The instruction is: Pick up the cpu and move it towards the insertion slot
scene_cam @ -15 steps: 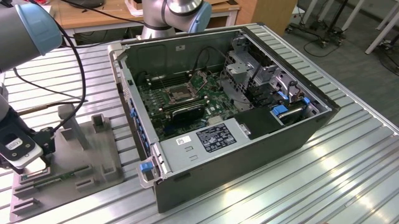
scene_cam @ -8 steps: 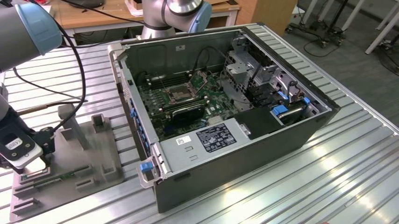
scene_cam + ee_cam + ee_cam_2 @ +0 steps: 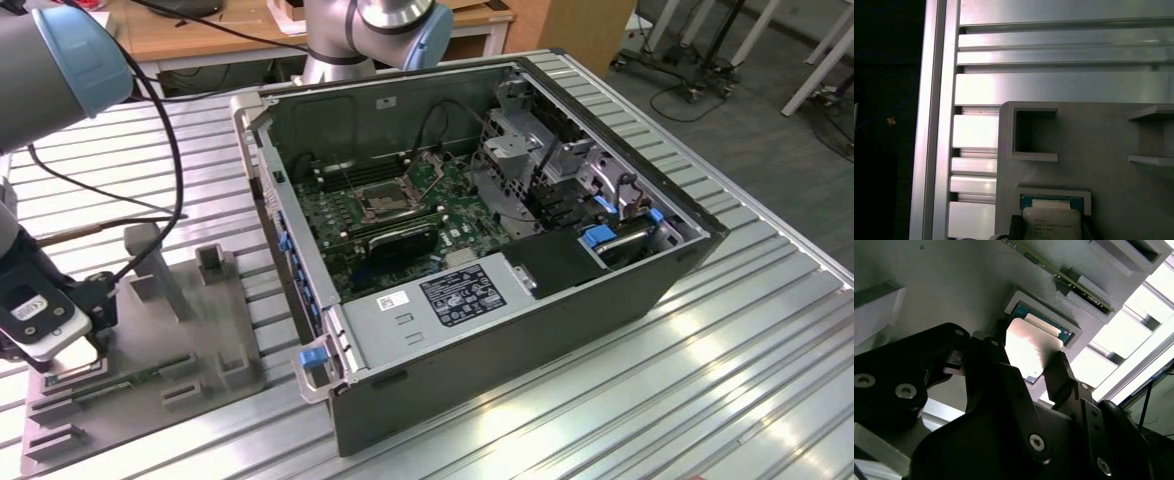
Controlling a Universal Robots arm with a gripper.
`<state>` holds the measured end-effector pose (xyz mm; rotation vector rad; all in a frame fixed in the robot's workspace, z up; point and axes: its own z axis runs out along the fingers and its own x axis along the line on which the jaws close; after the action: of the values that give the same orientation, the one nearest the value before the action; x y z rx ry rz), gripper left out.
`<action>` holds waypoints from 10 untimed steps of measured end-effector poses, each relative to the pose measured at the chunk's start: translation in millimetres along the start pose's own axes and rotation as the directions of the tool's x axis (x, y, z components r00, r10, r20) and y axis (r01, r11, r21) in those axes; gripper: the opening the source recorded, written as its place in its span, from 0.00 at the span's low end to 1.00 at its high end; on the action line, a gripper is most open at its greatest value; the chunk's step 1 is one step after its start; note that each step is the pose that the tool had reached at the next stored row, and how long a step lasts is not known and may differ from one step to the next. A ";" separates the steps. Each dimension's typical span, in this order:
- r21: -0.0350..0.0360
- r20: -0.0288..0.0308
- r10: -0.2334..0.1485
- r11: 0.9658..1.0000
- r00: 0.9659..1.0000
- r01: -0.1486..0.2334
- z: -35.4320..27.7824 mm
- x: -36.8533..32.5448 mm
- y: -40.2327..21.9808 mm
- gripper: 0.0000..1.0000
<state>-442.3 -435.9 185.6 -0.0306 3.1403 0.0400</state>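
cpu lies flat in a square pocket of the grey fixture, right between the two black jaws; jaws pinch it on opposite edges, shiny top clear between them in the second wrist view. In the exterior view the jaws sit low over the fixture at the lower left of frame, on the slatted counter; insertion slot is mid-frame on the green board inside the open computer case, well apart from the cpu.
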 end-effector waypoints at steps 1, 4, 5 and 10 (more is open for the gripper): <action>0.000 0.000 0.000 1.000 1.000 0.000 -0.7 0.0 0.0 0.54; 0.000 0.000 0.000 1.000 1.000 0.000 -4.3 0.0 0.1 0.54; 0.000 0.000 0.000 1.000 1.000 0.000 -6.1 0.0 0.1 0.54; 0.000 0.000 0.000 1.000 1.000 0.000 -18.6 0.0 0.5 0.54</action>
<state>-442.3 -435.9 204.2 -0.0305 3.1403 0.0400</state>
